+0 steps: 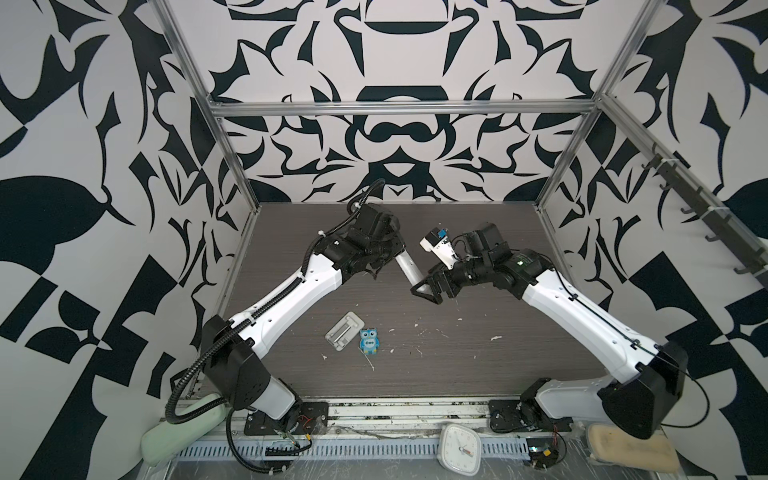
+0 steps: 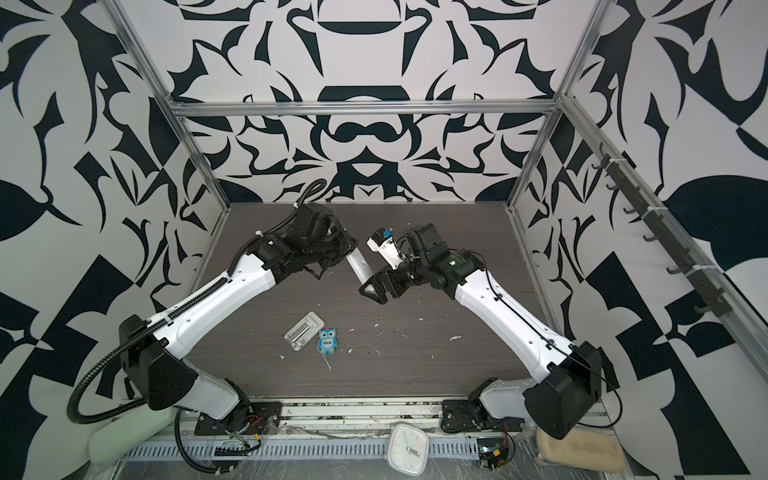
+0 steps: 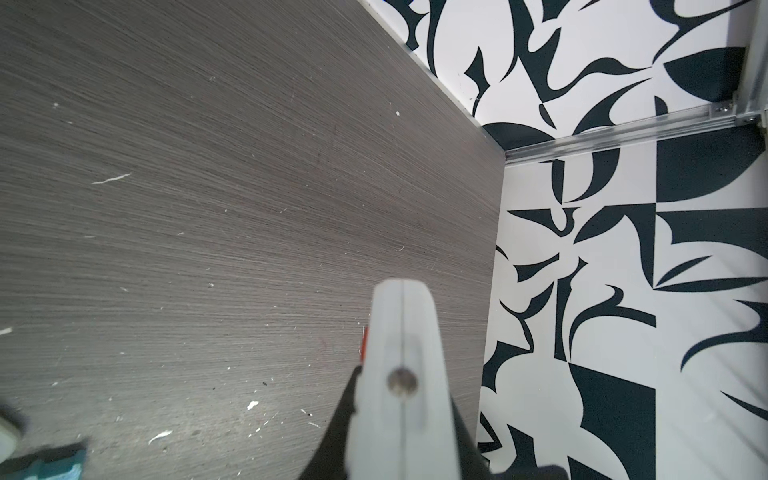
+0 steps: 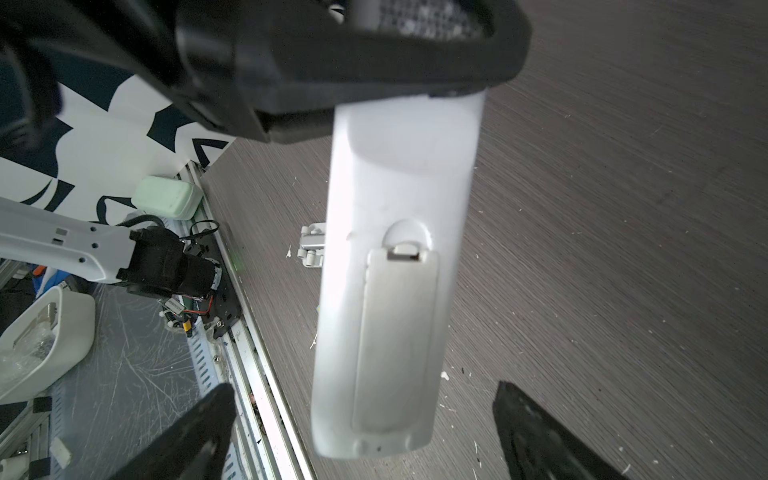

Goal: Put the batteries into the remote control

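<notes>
Right wrist view: you see the remote control [image 4: 395, 187] hanging in the air over the table [image 4: 623, 208]. Its plain back faces this camera, and its battery cover [image 4: 395, 340] is shut and latched.
Left gripper: your left gripper [image 1: 390, 253] is clamped narrow on the remote control, on the end away from the cover. The free end points toward the right arm.
Right gripper: your right gripper [image 4: 361, 388] stands wide. Its fingertips [image 4: 208, 424] sit either side of the cover end and touch nothing.
Batteries: you cannot make the batteries out in any view. The grey-white tray [image 1: 344, 332] lies well apart, toward the front of the table, and its contents are too small to tell.
Risk, slip: the hold is on one end only, so in my judgement a push on the cover could pivot the remote control or drag it out of the clamp.
Risk, jam: pressing anywhere but the latch [image 4: 403, 253] would likely wedge the cover rather than release it.
Risk, drop: a freed cover may fall to the table.
Around: a blue owl figure [image 1: 369, 341] sits just beside the tray, and a white clock [image 1: 459, 449] lies beyond the table's front edge.
In the way: nothing lies between your right gripper and the cover, but the two grippers are near each other, so mind a knock.
</notes>
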